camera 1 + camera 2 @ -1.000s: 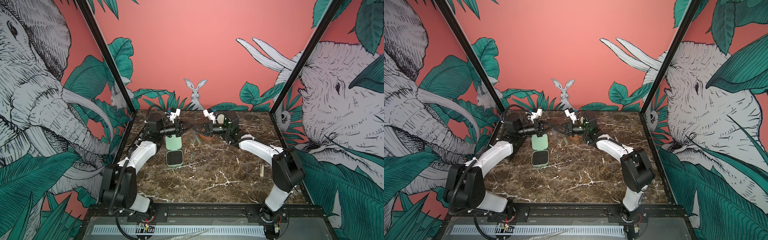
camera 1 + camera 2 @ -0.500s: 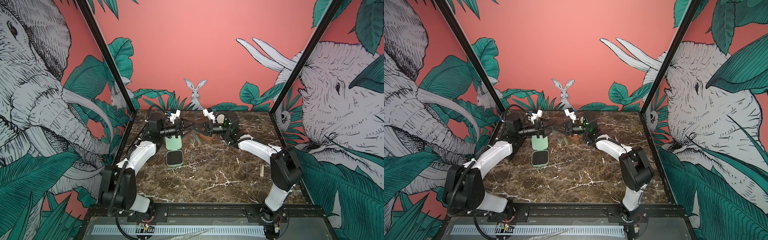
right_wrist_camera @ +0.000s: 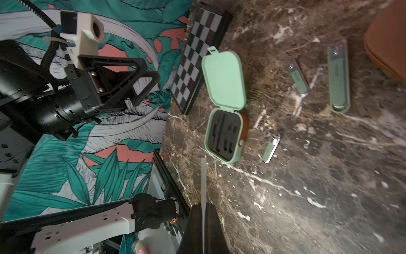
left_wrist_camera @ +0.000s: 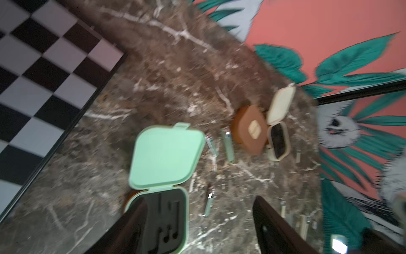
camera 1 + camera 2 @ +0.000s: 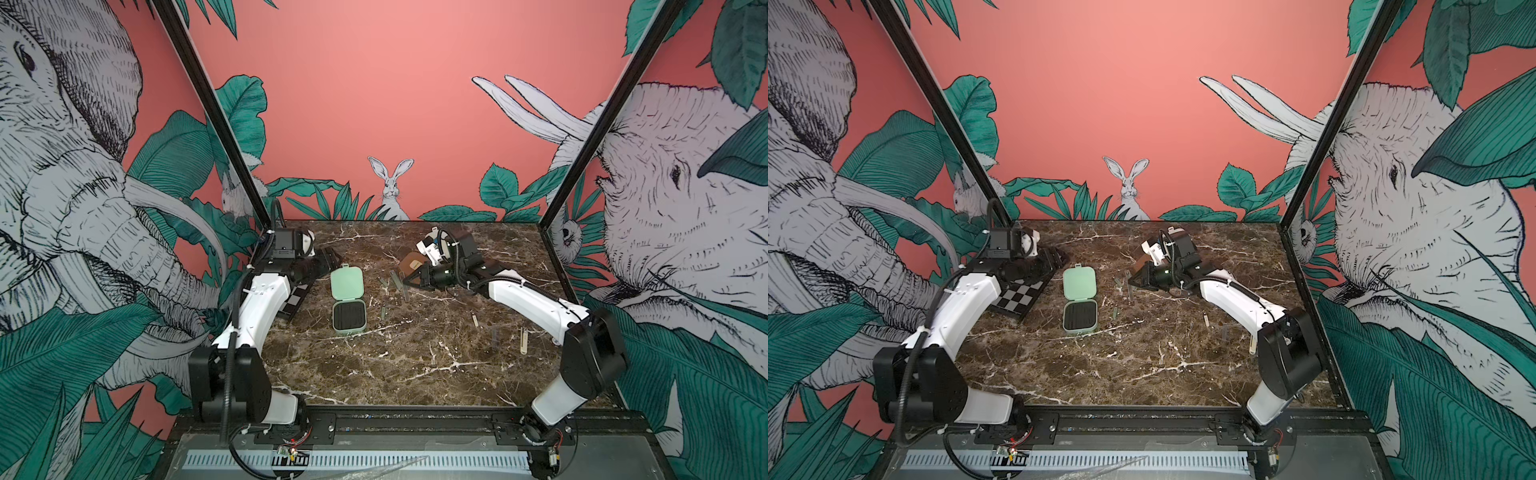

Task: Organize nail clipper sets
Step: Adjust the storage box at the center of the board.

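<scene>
The mint green case (image 5: 348, 300) lies open at the table's middle left, its black insert (image 3: 224, 134) empty. Mint tools (image 3: 338, 81) lie loose to its right, also seen in the left wrist view (image 4: 228, 147). The shut brown case (image 4: 249, 129) and the open cream case (image 4: 279, 132) sit at the back. My left gripper (image 5: 328, 259) hangs open and empty over the checkerboard's far end, left of the mint case; its fingers (image 4: 274, 224) stand wide apart. My right gripper (image 5: 409, 280) is shut on a slim pale tool (image 3: 203, 182), above the mint tools.
A black-and-grey checkerboard (image 5: 1017, 297) lies against the left wall under my left arm. Cream tools (image 5: 523, 340) lie near the right arm's elbow. Black frame posts (image 5: 582, 166) and printed walls bound the marble table (image 5: 395, 374).
The two grippers met tip to tip a second ago. My left gripper has opened and drawn back to the left; the right stays shut on the slim tool and has shifted slightly right.
</scene>
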Action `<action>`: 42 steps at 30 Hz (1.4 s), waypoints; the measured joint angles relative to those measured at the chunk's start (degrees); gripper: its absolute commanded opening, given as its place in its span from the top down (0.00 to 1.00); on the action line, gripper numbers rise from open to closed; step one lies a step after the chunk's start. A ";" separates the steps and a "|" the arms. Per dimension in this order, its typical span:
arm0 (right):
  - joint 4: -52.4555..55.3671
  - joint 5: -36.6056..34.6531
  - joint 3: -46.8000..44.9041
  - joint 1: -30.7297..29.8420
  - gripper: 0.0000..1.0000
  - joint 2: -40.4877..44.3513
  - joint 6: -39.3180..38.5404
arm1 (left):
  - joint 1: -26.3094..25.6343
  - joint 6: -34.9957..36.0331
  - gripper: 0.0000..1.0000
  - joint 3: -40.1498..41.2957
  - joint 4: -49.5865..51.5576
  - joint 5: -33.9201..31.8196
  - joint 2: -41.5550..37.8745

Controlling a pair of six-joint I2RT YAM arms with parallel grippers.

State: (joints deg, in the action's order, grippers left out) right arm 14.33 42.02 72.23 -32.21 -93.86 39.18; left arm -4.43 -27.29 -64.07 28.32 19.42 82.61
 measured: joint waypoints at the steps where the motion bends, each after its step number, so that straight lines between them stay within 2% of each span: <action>1: 0.87 -0.50 -0.33 0.00 1.00 0.00 -0.48 | -0.46 0.46 0.23 1.88 0.55 -1.53 0.85; 8: 3.65 -2.86 -0.92 -1.11 1.00 0.00 -2.23 | -5.20 -0.02 0.21 14.10 -0.66 -6.97 1.60; 18: 5.73 -4.59 0.42 -2.82 1.00 -1.14 -3.76 | -7.58 -7.17 0.18 26.05 -10.49 -4.57 -2.14; 28: 10.34 -10.08 8.83 -4.55 1.00 -6.05 -7.48 | -12.46 -16.52 0.18 29.79 -24.92 2.16 -1.18; 33: 12.72 -13.81 13.75 -5.62 1.00 -10.71 -10.23 | -13.49 -17.94 0.19 29.75 -24.92 2.49 -2.45; 36: 15.61 -17.92 18.60 -7.41 1.00 -15.26 -14.25 | -11.76 -16.13 0.20 29.62 -19.06 0.09 -8.39; 39: 18.60 -23.06 24.37 -10.71 1.00 -20.35 -19.78 | -4.83 -13.35 0.21 29.33 -15.02 0.09 -14.03; 42: 20.72 -27.08 29.62 -14.34 1.00 -25.29 -25.42 | 1.29 -10.82 0.21 28.33 -12.04 -0.61 -14.75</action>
State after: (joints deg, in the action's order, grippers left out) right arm 35.05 14.94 101.84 -46.54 -119.15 13.76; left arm -3.14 -38.11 -35.75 16.27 18.81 67.85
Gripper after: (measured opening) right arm 0.044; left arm 0.791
